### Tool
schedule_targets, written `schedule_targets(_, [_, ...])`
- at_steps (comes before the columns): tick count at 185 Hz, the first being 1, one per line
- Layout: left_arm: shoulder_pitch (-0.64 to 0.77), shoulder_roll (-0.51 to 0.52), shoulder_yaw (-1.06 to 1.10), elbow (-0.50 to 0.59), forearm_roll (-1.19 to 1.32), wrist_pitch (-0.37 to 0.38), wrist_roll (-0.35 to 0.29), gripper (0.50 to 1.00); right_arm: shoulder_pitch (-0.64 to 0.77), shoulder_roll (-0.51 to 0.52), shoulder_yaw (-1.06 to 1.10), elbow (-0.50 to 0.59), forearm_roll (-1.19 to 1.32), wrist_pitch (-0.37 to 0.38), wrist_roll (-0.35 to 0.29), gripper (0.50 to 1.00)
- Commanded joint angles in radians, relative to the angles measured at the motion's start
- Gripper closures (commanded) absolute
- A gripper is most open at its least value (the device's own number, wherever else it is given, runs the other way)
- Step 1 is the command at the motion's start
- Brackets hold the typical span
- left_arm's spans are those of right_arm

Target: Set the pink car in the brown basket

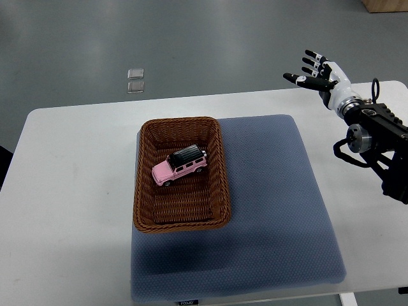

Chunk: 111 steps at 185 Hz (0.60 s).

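Pink car (180,165) is already sitting inside the brown basket (220,167) on the bench (70,191), right robot hand (317,73) is hovering well apart, fingers spread and empty, so little is risking except a stray sweep nudging the basket.

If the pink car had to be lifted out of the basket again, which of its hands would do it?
Probably the right hand: it is the only one in view, open, raised past the table's far right. The car lies inside the basket.

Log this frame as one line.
car: in basket | right robot hand: open, empty, off to the basket's right | left: out of view
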Motion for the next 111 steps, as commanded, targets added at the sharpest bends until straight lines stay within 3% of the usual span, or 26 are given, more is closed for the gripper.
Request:
schedule_targets(1, [0.000, 0.000, 0.000, -0.001, 0.000, 0.000, 0.000, 0.500, -0.022, -0.018, 0.004, 0.000, 0.108, 0.018, 0.003, 0.591])
schedule_targets(43, [0.000, 0.000, 0.002, 0.000, 0.000, 0.000, 0.000, 0.500, -0.068, -0.015, 0.004, 0.000, 0.166, 0.111, 0.012, 0.591])
schedule_targets(111, [-0.001, 0.000, 0.000, -0.001, 0.000, -0.001, 0.000, 0.500, -0.065, -0.007, 0.021, 0.000, 0.165, 0.096, 0.012, 0.587])
